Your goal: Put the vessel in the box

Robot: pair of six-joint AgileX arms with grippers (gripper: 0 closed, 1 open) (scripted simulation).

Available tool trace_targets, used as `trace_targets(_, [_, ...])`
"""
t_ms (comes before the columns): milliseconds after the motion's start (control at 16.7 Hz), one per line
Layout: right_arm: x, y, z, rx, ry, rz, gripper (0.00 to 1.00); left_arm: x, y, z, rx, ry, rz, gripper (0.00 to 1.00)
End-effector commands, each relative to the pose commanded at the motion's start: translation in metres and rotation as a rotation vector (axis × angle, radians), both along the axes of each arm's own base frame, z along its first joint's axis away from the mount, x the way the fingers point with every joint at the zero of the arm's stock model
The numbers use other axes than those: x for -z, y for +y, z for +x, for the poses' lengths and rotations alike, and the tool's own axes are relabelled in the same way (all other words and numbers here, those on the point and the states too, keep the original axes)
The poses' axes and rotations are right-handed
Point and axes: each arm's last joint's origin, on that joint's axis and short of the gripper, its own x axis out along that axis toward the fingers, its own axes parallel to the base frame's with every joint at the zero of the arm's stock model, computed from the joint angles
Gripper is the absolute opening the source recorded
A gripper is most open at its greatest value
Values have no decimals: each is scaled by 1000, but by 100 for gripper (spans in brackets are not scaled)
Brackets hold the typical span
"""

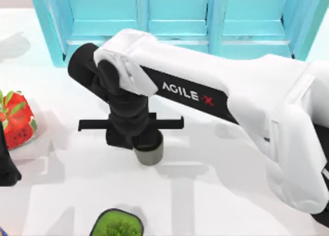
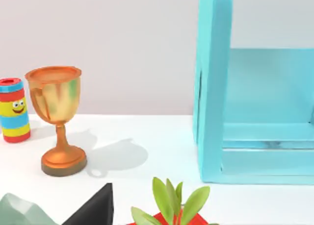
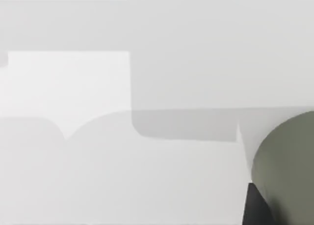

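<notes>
Right hand (image 1: 141, 138) was lowered over the counter's (image 1: 216, 195) middle, directly above the small dark grey-green round cup (image 1: 150, 152), hiding most of it; could not tell how far the fingers were apart, nor whether the cup was gripped. Cup stood on the white counter, in front of the large light-blue shelf unit (image 1: 175, 20). Close to the right wrist camera, the cup's grey-green wall (image 3: 284, 166) was seen against the counter. Left hand (image 1: 6, 166) was parked at the left edge, beside a red strawberry-patterned object (image 1: 18, 120). Farther off: an orange goblet (image 2: 56, 119), a striped can with a face (image 2: 13, 110).
</notes>
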Motion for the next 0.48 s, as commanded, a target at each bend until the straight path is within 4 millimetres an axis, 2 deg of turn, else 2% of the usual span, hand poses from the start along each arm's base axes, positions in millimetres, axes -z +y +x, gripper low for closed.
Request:
trace_targets(360, [-1,0,-1,-3,0,1,0,0,0,0,0,0,0,100])
trace_targets(480, [-16,-11,9,-4,-6,26,0,0,0,0,0,0,0,100])
